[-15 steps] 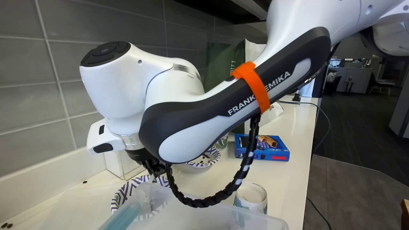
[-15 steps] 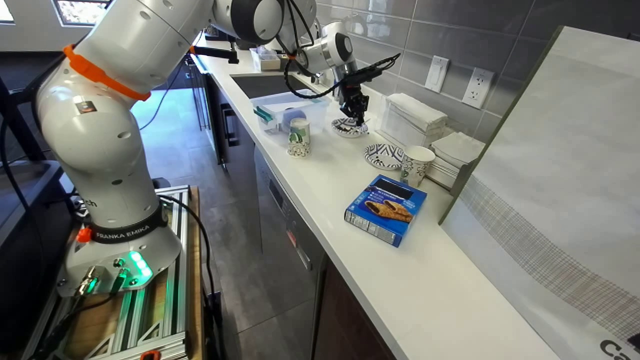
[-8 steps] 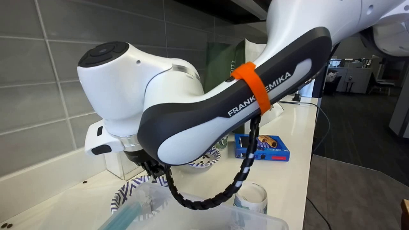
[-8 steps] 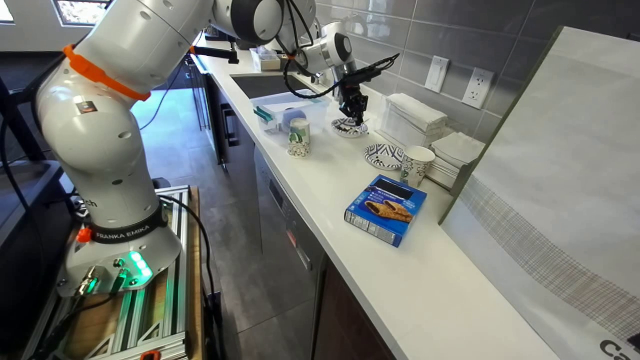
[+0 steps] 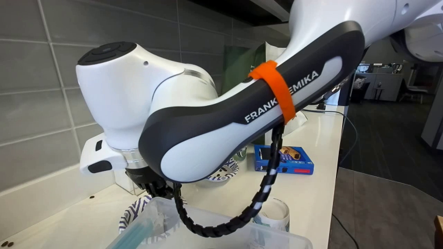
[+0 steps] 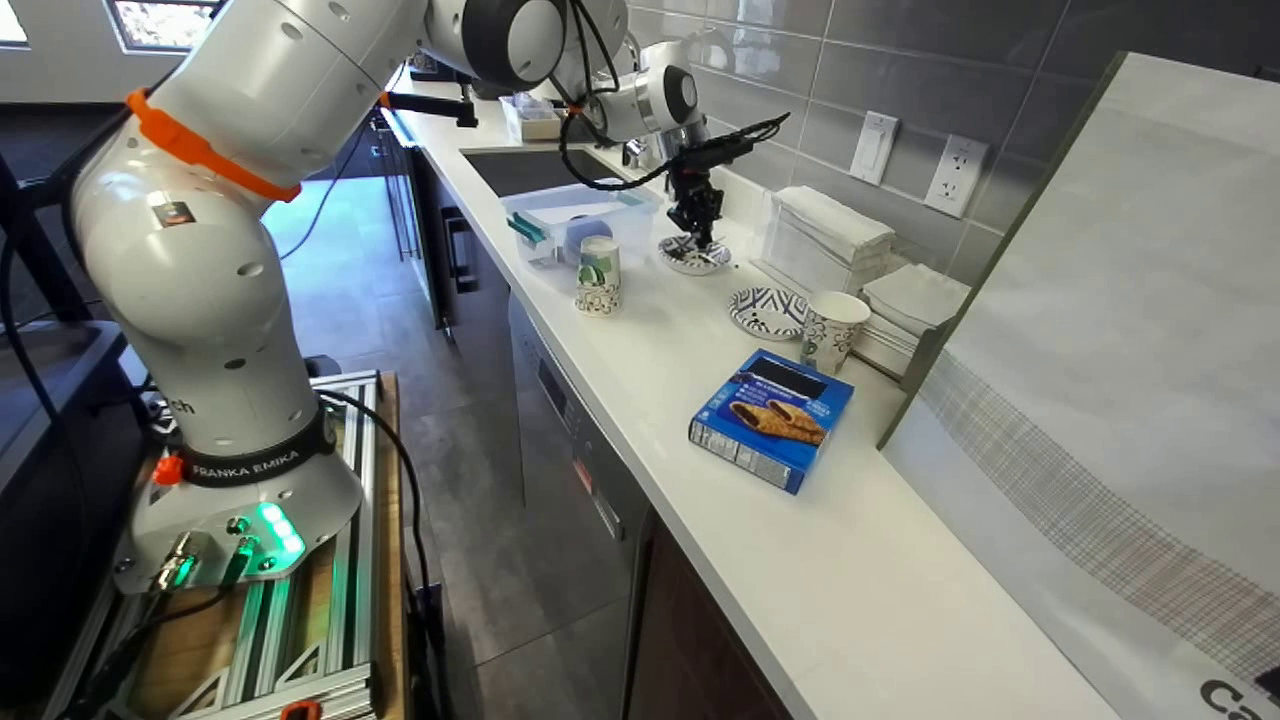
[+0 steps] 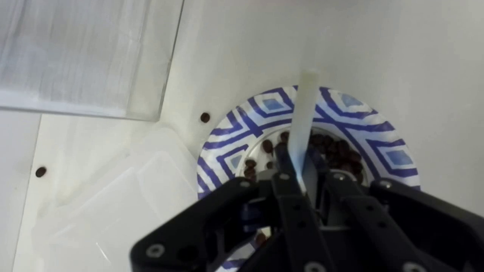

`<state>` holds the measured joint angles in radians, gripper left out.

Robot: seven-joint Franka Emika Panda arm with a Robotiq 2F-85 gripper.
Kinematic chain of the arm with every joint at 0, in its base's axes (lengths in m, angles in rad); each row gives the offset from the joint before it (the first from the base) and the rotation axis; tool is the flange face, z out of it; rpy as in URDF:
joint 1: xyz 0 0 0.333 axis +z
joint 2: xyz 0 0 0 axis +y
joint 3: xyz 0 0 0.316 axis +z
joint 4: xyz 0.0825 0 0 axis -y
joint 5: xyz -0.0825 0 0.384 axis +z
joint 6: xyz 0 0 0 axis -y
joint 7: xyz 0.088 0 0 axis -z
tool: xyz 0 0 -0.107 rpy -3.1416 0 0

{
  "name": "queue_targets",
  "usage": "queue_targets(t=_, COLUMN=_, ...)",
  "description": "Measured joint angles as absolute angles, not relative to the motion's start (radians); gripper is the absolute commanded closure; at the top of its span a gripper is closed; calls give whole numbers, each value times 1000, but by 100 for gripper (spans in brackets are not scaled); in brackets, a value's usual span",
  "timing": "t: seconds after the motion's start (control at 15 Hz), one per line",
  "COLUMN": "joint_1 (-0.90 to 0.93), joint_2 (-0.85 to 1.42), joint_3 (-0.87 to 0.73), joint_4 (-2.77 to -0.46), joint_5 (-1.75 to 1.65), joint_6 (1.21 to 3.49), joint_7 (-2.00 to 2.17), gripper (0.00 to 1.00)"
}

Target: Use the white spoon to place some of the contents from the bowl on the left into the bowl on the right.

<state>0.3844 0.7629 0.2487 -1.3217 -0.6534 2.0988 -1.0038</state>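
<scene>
My gripper [image 7: 298,162] is shut on the white spoon [image 7: 304,113], whose pale handle sticks up from between the fingers. The spoon's head is hidden below the fingers. The gripper is low over a white bowl with a blue pattern [image 7: 393,151] that holds dark brown beans. This bowl shows under the gripper [image 6: 703,240] in both exterior views [image 6: 690,266] [image 5: 133,212]. A second patterned bowl [image 6: 765,300] with a few dark beans stands apart from it on the counter, partly behind the arm in an exterior view [image 5: 233,169].
A clear plastic tub [image 6: 625,220] stands beside the bowl under the gripper. Paper cups [image 6: 599,285] [image 6: 832,330], a blue box [image 6: 770,420], a napkin holder [image 6: 815,245] and a large paper bag [image 6: 1090,350] stand around. Loose beans [image 7: 41,172] lie on the counter.
The arm and gripper have moved left and slightly down in both exterior views, mostly in the last half second. The bowl under the gripper has shifted slightly the same way.
</scene>
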Motion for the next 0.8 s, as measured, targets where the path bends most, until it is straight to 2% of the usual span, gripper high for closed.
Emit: queue_targets(t=0.8, joint_1=303, joint_2=762, joint_3=315, joint_4=-1378, joint_5=-552, joint_6=2270, joint_7=-1108, gripper=97)
